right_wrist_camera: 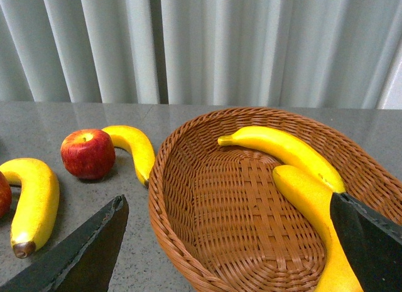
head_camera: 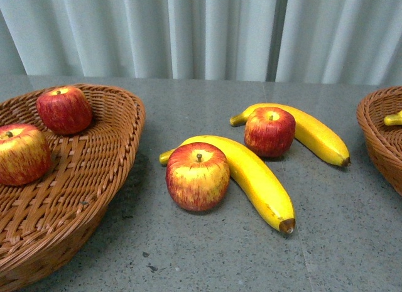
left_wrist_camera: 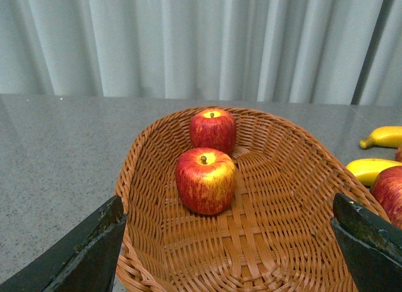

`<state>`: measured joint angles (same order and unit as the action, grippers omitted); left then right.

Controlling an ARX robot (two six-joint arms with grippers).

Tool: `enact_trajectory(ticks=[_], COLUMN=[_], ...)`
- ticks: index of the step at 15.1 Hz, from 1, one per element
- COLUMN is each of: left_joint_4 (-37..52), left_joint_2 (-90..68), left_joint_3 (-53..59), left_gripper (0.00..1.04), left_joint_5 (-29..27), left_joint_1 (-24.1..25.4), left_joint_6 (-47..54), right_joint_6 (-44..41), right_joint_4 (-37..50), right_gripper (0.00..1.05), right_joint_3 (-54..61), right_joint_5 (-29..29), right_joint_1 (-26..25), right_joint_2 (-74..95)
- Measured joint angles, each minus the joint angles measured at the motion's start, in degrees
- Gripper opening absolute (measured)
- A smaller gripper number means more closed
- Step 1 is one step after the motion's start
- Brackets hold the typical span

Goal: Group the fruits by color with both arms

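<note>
Two red apples [head_camera: 63, 108] [head_camera: 22, 154] lie in the left wicker basket [head_camera: 110, 160]; the left wrist view shows them [left_wrist_camera: 213, 130] [left_wrist_camera: 205, 181]. On the table lie a near apple [head_camera: 197, 176] against a banana [head_camera: 257, 179], and a far apple [head_camera: 269, 131] in front of another banana [head_camera: 317, 134]. The right basket [head_camera: 377, 132] holds two bananas [right_wrist_camera: 282, 147] [right_wrist_camera: 317, 223]. My left gripper [left_wrist_camera: 229, 254] is open above the left basket's near end. My right gripper [right_wrist_camera: 229, 254] is open above the right basket. Neither arm shows in the front view.
The grey stone table [head_camera: 220, 254] carries both baskets, one at each side. A pale pleated curtain [head_camera: 201, 31] hangs behind the table's far edge. In the right wrist view the loose far apple [right_wrist_camera: 88, 154] and two bananas [right_wrist_camera: 135, 151] [right_wrist_camera: 31, 201] lie beside the basket.
</note>
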<state>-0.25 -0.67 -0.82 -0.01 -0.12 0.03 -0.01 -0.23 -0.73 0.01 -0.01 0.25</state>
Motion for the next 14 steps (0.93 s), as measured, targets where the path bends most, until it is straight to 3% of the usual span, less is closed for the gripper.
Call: enact_trajectory(ticks=[2,3,4,5,6,8,11,14], left_joint_4=[0.00,-2.93,-10.29,-8.41,-5.01,3.63,14.58,11.85], left_joint_2=[0.00,-0.76,-7.08,-11.37,-13.92,-20.24,-37.55,-55.28], left_joint_3=[0.00,-0.66,-4.37,-5.95,-7.10,-11.52,-19.61,-32.76], left_gripper=[0.98,0.98,0.98,0.98,0.98,0.98,0.98,0.98], left_joint_5=[0.00,-3.58,-17.55,-24.57,-30.01,-27.89,-16.66,-1.84], left_joint_1=[0.00,-1.14,-8.15,-10.56,-9.11,-7.06,-4.55,-7.43], left_joint_6=[0.00,-0.92,-3.52,-4.20,-4.13,-2.27,2.34,7.43], right_joint_6=[0.00,0.00,0.02,0.00,0.00,0.00,0.00,0.00], right_joint_4=[0.00,0.00,-0.04,0.02,-0.04,-0.02,-0.02,-0.04], right_gripper=[0.98,0.98,0.98,0.98,0.98,0.98,0.98,0.98], right_joint_3=[0.00,0.00,0.00,0.00,0.00,0.00,0.00,0.00], right_joint_5=[0.00,0.00,0.07,-0.07,0.04,0.00,0.00,0.00], right_joint_1=[0.00,0.00,0.00,0.00,-0.04,0.00,0.00,0.00], right_joint_2=[0.00,0.00,0.00,0.00,0.00,0.00,0.00,0.00])
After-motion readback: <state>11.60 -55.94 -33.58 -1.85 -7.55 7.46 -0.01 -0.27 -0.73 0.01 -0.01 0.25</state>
